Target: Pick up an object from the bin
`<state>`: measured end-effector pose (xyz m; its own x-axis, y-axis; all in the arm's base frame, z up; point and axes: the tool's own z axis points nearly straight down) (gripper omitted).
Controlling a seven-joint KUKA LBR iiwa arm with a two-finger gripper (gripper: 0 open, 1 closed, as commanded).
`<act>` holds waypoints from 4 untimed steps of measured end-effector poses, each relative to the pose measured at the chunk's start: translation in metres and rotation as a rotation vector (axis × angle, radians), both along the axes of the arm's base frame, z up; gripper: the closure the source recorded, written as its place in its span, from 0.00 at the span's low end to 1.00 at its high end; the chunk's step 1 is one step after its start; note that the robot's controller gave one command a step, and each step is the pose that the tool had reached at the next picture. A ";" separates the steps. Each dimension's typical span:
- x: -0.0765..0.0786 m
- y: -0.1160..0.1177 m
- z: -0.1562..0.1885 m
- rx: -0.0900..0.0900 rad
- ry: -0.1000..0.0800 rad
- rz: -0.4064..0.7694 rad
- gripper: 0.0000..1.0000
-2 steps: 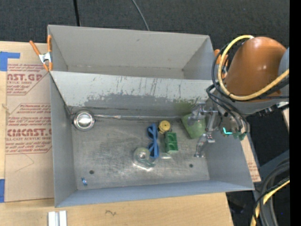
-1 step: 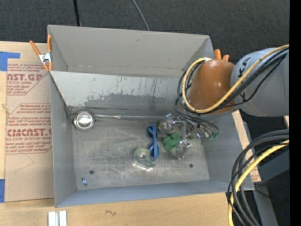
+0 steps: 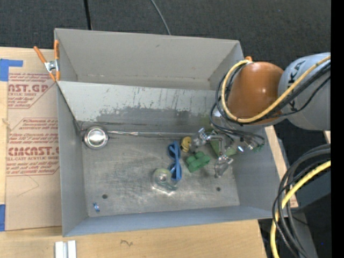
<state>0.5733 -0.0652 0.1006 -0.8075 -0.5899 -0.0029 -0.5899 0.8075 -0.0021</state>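
My gripper hangs low over the right part of the bin floor, its two metal fingers apart and open. A green blocky toy lies just left of the fingertips, close to them; whether it touches them I cannot tell. A small yellow piece sits beside the upper finger. Further left lies a blue plastic loop-shaped thing, and below it a clear glassy lump. Nothing is gripped between the fingers.
A metal ladle lies along the back of the floor, bowl at the left and its thin handle running right toward the gripper. A tiny blue bit sits in the front left corner. The arm's orange dome and cables overhang the right wall.
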 end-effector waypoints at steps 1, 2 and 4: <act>0.020 0.008 0.029 0.002 -0.002 -0.099 0.00; 0.018 0.072 -0.026 -0.004 -0.003 0.453 0.00; 0.022 0.092 -0.024 -0.003 -0.002 0.440 1.00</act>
<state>0.5957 0.0270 0.0766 -0.4794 -0.8776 -0.0022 -0.8776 0.4794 -0.0056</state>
